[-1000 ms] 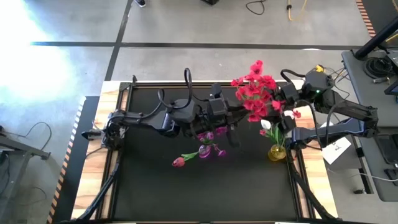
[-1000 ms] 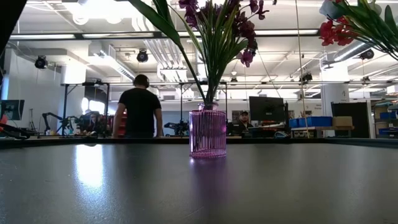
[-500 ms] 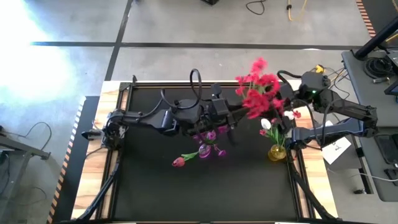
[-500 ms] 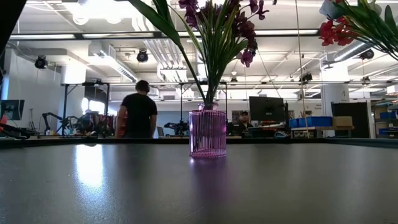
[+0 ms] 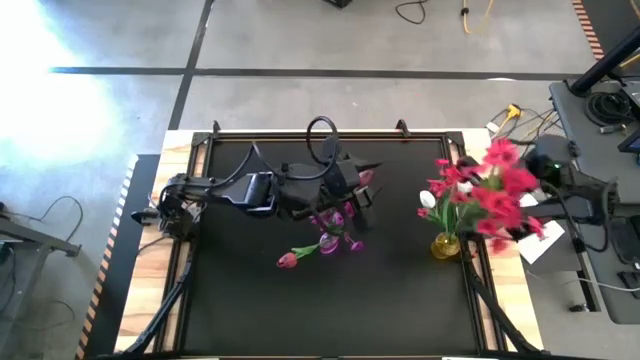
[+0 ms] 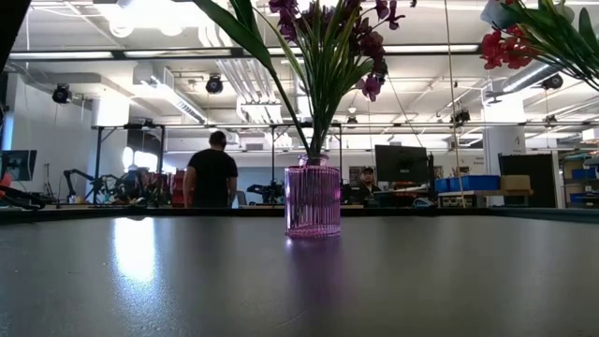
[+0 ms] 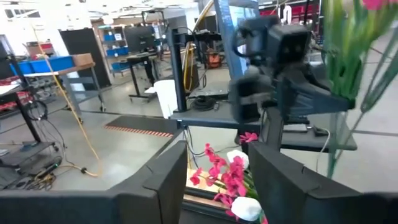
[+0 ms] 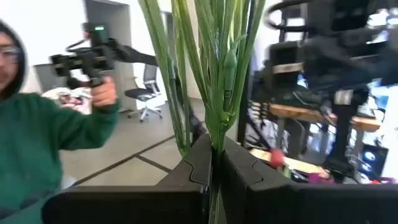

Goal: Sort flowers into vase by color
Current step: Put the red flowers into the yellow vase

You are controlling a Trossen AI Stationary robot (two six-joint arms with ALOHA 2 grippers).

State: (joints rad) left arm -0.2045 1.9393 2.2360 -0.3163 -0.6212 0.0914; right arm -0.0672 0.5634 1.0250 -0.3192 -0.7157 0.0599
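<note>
High view, tabletop (image 5: 250, 300): black mat in a wooden frame, on a grey concrete floor crossed by a dark line.
High view, left hand (image 5: 362, 186): over the middle of the mat, just beyond the purple vase (image 5: 330, 243) with its magenta flowers (image 5: 335, 217).
High view, pink flower (image 5: 288, 260): one pink bloom leaning out of the purple vase.
High view, right hand (image 5: 528, 212): at the tabletop's right edge, carrying the red flowers (image 5: 495, 195) beside the yellow vase (image 5: 446, 244), which holds white buds.
Low view, surface: dark, glossy tabletop (image 6: 187, 281) with the ribbed purple vase (image 6: 312, 201) upright at centre, green stems rising from it.
Low view, room: open workshop with ceiling lights, monitors, and a person in a black shirt (image 6: 212, 174) standing far behind.
Left wrist view: the left hand's fingers (image 7: 166, 180) are apart, nothing between them; beyond, red blooms, a white bud and the other arm.
Right wrist view: the right hand's fingers (image 8: 198, 163) are clamped on a bunch of green stems (image 8: 211, 68); a person in a green hoodie (image 8: 37, 140) stands behind.
</note>
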